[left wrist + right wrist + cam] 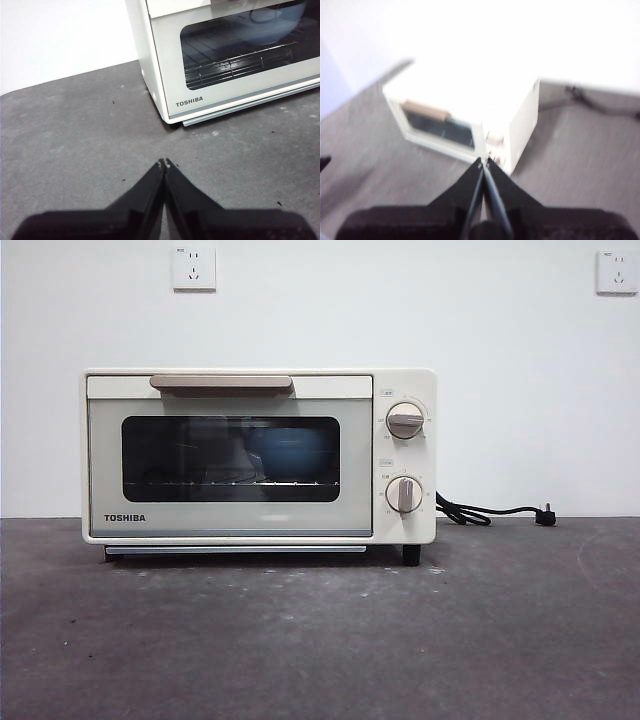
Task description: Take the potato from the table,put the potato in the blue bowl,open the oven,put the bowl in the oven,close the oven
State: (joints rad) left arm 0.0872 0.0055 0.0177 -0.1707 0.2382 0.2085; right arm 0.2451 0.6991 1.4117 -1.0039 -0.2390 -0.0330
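My left gripper [164, 163] hangs low over the desk [75, 145], its jaws pressed together tip to tip and holding nothing. It sits off the oven's [165, 60] left front corner, apart from it, with bare grey surface between. From here I read the TOSHIBA lettering at the lower left of the door and see the wire rack behind the glass.

In the front view the oven [260, 455] stands square on the desk [320, 640] against the white wall, door shut, tan bar handle [221, 385] across the top. Through the dark window the blue bowl [292, 454] sits on the rack, toward the right side of the opening; my left wrist view catches its rim [280, 15] behind the glass too. I cannot make out the potato through the glass. To the right of the door are the two round knobs [404, 420], one above the other. Further right, the black power cord [480, 511] trails across the desk to its plug.

My right gripper [484, 161] hovers high above and in front of the oven [470, 105], looking down at its top and knob side through a blurred picture. Its jaws are closed together and empty.
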